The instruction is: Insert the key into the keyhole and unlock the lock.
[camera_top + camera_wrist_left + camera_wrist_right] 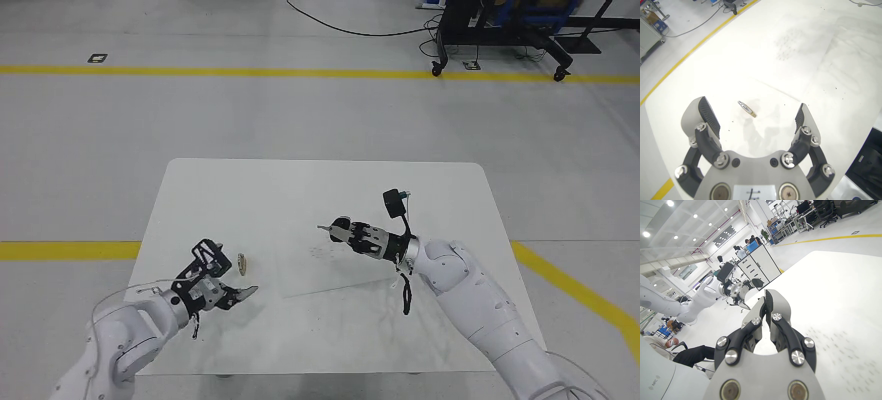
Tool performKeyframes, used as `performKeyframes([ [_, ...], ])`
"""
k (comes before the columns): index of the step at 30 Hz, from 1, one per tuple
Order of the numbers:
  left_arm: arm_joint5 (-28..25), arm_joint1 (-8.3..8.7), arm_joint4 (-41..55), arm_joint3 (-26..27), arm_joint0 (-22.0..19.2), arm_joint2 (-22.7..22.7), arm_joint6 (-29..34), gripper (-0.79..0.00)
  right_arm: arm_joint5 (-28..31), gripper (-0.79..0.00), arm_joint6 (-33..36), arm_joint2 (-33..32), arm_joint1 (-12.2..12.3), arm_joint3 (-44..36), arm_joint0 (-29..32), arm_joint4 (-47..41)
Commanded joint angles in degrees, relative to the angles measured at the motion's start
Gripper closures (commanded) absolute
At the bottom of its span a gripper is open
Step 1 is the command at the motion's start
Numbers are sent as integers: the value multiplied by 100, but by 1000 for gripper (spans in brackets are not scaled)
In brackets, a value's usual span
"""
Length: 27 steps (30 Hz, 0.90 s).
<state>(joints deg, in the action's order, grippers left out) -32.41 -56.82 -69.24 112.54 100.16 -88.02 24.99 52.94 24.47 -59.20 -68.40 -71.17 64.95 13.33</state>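
A small brass lock [243, 263] with a silver shackle lies on the white table [300, 185] near its front left. My left gripper [232, 270] hovers above the table near it, open, without touching the lock [747, 109]. The left gripper [752, 102] holds nothing. My right gripper [335, 228] hovers over the table's middle, shut, with a thin silver key tip [321, 228] sticking out toward the left. In the right wrist view its pads [768, 302] press together and hide the key.
Faint grey marks [325, 250] dot the table surface under the right gripper. Bare tabletop lies between the two arms and toward the far edge. Yellow floor lines [300, 71] and a wheeled cart [500, 30] are well beyond the table.
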Motion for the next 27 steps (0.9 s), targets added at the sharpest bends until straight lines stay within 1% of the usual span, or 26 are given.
performKeyframes([
  [1, 248, -15, -103, -108, -98, 121, 117, -739, 0, 0, 0, 0, 0, 0, 0, 0],
  [2, 369, -27, -94, -155, -140, 190, 142, -730, 0, 0, 0, 0, 0, 0, 0, 0],
  [3, 470, -38, -82, -204, -181, 251, 173, -696, 0, 0, 0, 0, 0, 0, 0, 0],
  [5, 654, -54, -121, -292, -277, 352, 312, -653, 0, 0, 0, 0, 0, 0, 0, 0],
  [7, 806, -70, -167, -363, -361, 451, 374, -545, 0, 0, 0, 0, 0, 0, 0, 0],
  [8, 841, -76, -186, -396, -400, 493, 384, -462, 0, 0, 0, 0, 0, 0, 0, 0],
  [9, 862, -82, -191, -431, -432, 527, 379, -403, 0, 0, 0, 0, 0, 0, 0, 0],
  [11, 934, -93, -157, -497, -473, 568, 378, -345, 0, 0, 0, 0, 0, 0, 0, 0],
  [13, 989, -99, -157, -549, -507, 589, 385, -320, 0, 0, 0, 0, 0, 0, 0, 0],
  [18, 993, -105, -91, -712, -642, 608, 536, -302, 0, 0, 0, 0, 0, 0, 0, 0],
  [22, 974, -113, 44, -791, -754, 619, 572, -323, 0, 0, 0, 0, 0, 0, 0, 0],
  [27, 934, -129, 119, -883, -903, 734, 625, -302, 0, 0, 0, 0, 0, 0, 0, 0],
])
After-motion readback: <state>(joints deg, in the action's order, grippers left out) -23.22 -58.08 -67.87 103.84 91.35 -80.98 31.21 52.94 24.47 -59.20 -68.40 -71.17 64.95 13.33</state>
